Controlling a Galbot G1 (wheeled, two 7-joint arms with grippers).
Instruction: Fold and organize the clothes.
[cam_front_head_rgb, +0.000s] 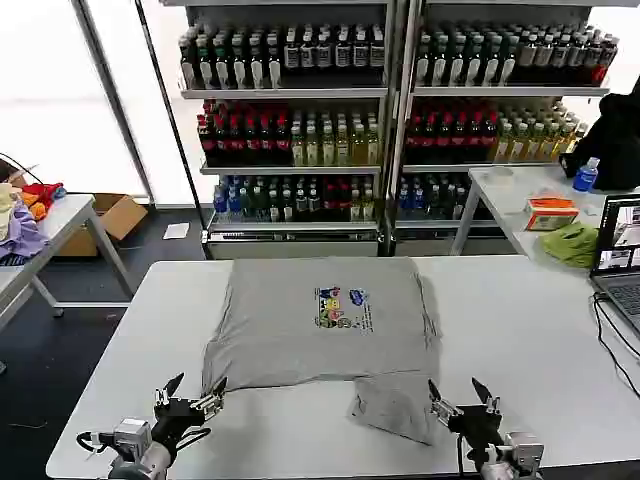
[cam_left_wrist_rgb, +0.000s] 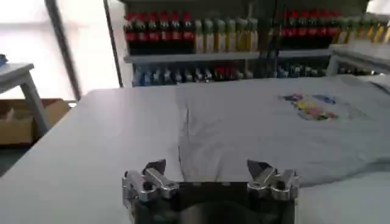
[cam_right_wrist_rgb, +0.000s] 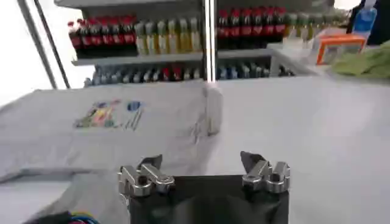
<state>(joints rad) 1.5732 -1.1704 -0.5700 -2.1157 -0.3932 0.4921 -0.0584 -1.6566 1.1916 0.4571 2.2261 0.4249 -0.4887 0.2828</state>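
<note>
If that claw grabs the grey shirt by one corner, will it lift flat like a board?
Probably not. The grey shirt lies limp with soft creases, so it would likely droop and hang. One part near the right claw is already folded over, suggesting it bunches easily. It looks thin and probably light.

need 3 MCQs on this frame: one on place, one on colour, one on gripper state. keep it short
1. Where does the shirt lie?
A. on the white table before the robot
B. on the bottle shelf
C. on the floor

2. What colour is the shirt?
A. lime green
B. light grey
C. red

3. How are the two grippers?
A. both shut on the shirt
B. left open, right shut
C. both open, holding nothing

Answers:
1 A: it is spread flat on the table, print up.
2 B: grey cloth with a small multicolour print.
3 C: left gripper and right gripper sit at the near edge with fingers spread, nothing between them.
</note>
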